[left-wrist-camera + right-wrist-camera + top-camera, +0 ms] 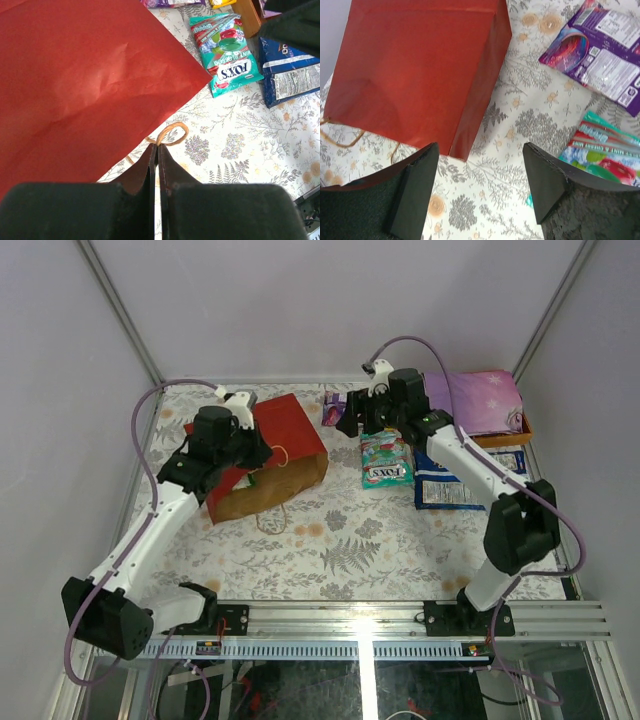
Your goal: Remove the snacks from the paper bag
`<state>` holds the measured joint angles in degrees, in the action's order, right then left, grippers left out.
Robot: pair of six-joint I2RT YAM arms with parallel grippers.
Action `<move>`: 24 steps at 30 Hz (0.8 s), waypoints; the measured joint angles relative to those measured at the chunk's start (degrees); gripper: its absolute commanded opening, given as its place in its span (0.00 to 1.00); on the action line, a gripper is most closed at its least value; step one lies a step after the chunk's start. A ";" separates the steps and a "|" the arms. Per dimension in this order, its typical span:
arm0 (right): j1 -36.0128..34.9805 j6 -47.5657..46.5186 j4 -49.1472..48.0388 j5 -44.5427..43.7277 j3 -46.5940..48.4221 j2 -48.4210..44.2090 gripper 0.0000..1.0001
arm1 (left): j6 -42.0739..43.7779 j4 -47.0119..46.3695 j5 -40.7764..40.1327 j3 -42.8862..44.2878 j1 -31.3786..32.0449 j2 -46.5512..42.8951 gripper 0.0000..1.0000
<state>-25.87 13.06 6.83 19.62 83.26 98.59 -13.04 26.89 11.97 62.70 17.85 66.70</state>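
The red paper bag lies on its side at the left, its brown mouth facing the near edge. My left gripper is over it, shut on its thin loop handle. Right of the bag, snacks lie on the table: a green FOX'S packet, a blue-and-white pack and a purple packet. My right gripper hangs open over bare tablecloth between the bag and the green packet, holding nothing. The bag's inside is partly visible.
A purple star-marked cloth lies on an orange-brown wooden tray at the back right. Pale walls close the table on three sides. The right arm's links reach over the blue pack.
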 measured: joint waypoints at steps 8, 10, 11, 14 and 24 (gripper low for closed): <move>0.00 2.01 -2.05 -0.13 -10.21 -11.08 0.76 | 2.25 0.37 1.22 2.82 1.95 3.06 0.11; 0.00 2.84 -3.34 -0.07 -12.07 -12.70 0.76 | 3.65 0.52 3.02 3.85 2.01 3.87 0.28; 0.00 3.19 -3.76 -0.04 -12.76 -13.11 0.76 | 4.26 0.52 3.89 4.13 2.01 4.17 0.36; 0.00 4.68 -5.07 -0.02 -15.39 -14.05 0.76 | 5.92 0.48 7.45 4.20 2.01 4.72 0.52; 0.00 6.82 -5.03 -0.48 -19.93 -16.87 0.77 | 7.78 -1.33 13.64 2.95 2.03 2.93 1.00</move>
<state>-25.87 19.88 1.80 19.14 63.33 81.71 -5.26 25.56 25.61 65.65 19.88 69.63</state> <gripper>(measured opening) 0.761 0.994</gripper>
